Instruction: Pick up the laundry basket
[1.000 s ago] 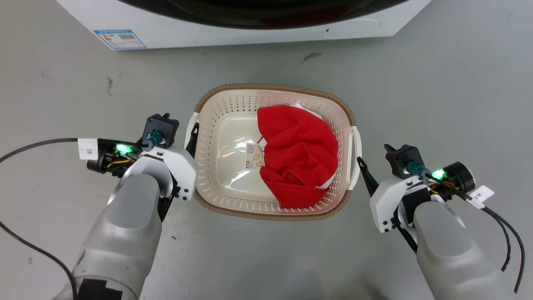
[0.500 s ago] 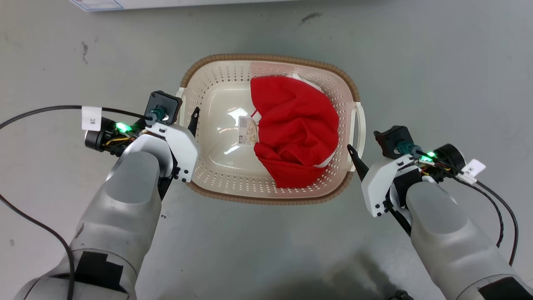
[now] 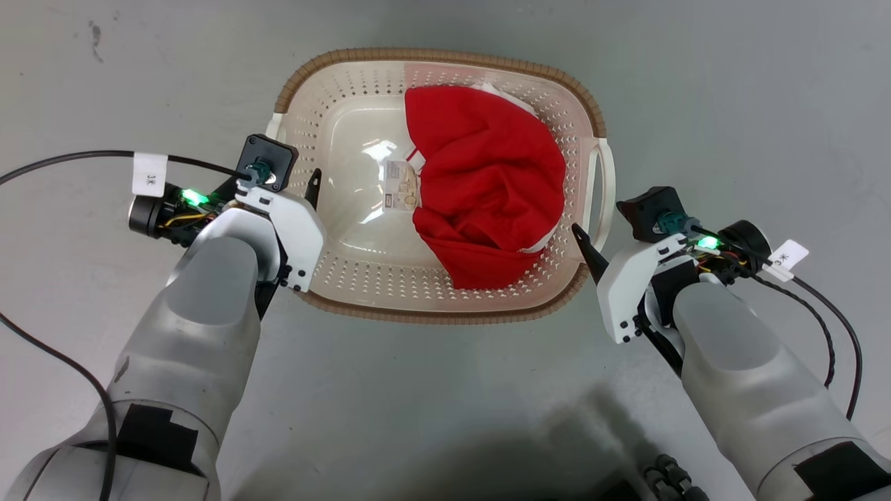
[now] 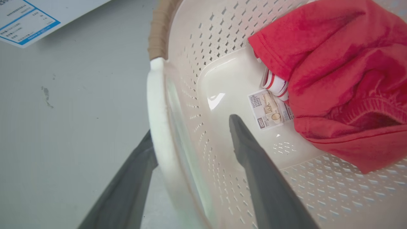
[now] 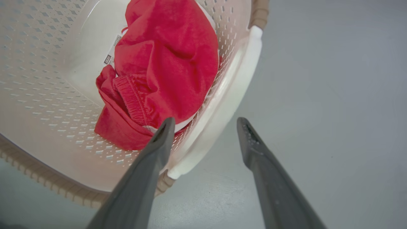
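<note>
1. A bare grey floor [image 3: 445,390] is spread beneath everything, and a white panel [image 4: 22,19] with a blue-edged label is caught at the corner of the left wrist view.
2. On the left, the left gripper [image 4: 190,133] is held open. Its fingers are set astride the basket's left handle [image 4: 157,105], one outside the wall and one inside, and no squeeze on the handle is seen.
3. In the middle, the laundry basket [image 3: 431,54] is seen on the floor between the two grippers. Its long axis is laid from left to right, with a handle at each short end. A red garment [image 3: 487,181] is heaped in its right half.
4. On the right, the right gripper [image 5: 205,122] is likewise spread open, with the right handle [image 5: 229,92] taken between its fingers but not pinched.
5. The lift is judged to turn on the handles being bracketed by open fingers. Both pairs would have to be closed before any raising, and both arms have come down nearer the handles.
</note>
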